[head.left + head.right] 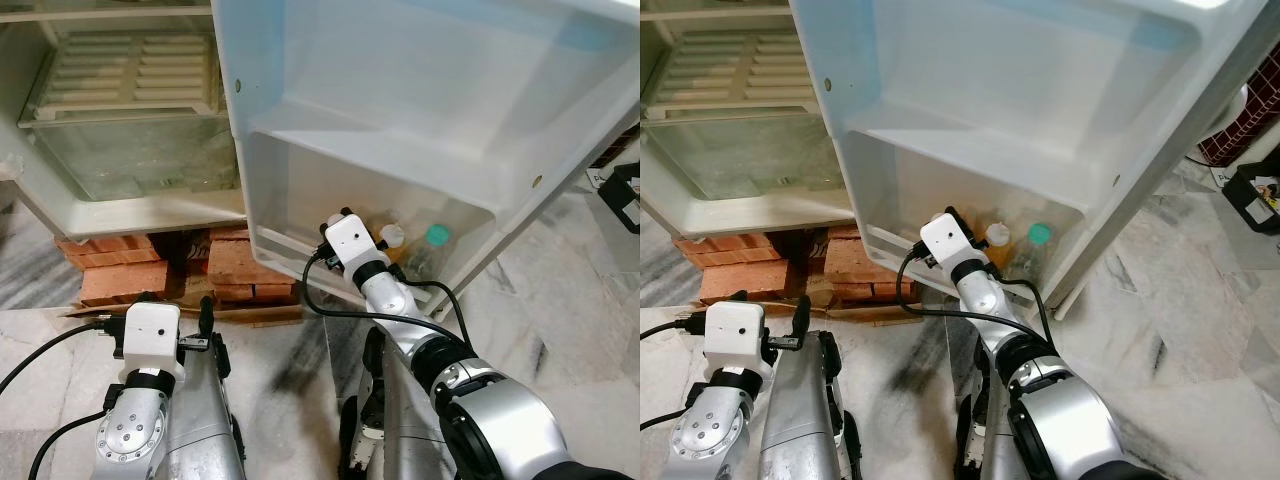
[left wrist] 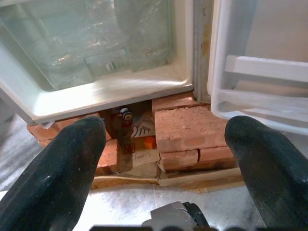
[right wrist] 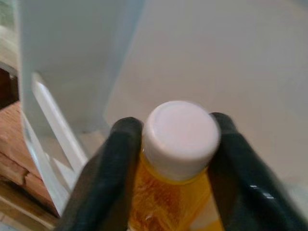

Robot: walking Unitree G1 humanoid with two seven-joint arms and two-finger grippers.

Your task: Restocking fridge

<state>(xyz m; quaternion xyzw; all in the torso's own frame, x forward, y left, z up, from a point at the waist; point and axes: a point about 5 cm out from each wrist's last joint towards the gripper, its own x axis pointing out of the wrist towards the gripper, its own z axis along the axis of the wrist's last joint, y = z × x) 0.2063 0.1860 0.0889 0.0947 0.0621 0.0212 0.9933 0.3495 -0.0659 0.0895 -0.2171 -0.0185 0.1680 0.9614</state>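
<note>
Left eye view: fridge door (image 1: 420, 110) swung open, right gripper (image 1: 385, 243) reached into the bottom door bin (image 1: 290, 215), fingers closed on the neck of an orange juice bottle (image 1: 392, 237) with a white cap, likely held upright by the neck so it drops straight into the bin; a second bottle with a white cap and a third with a teal cap (image 1: 437, 236) stand just beside it, so three bottles counted. Left gripper (image 1: 205, 335) hangs low in front of the brick stack (image 1: 180, 270) that props the fridge off the floor, apparently idle. Right eye view: same scene, one glass shelf (image 1: 730, 160) in the fridge body, nothing visible on it. Left wrist view: two black fingers (image 2: 53, 178) spread wide, holding nothing, pointing at the bricks and the fridge base. Right wrist view: both fingers (image 3: 108, 168) pinch just under the white cap (image 3: 180, 137), orange liquid below, door bin wall behind.
</note>
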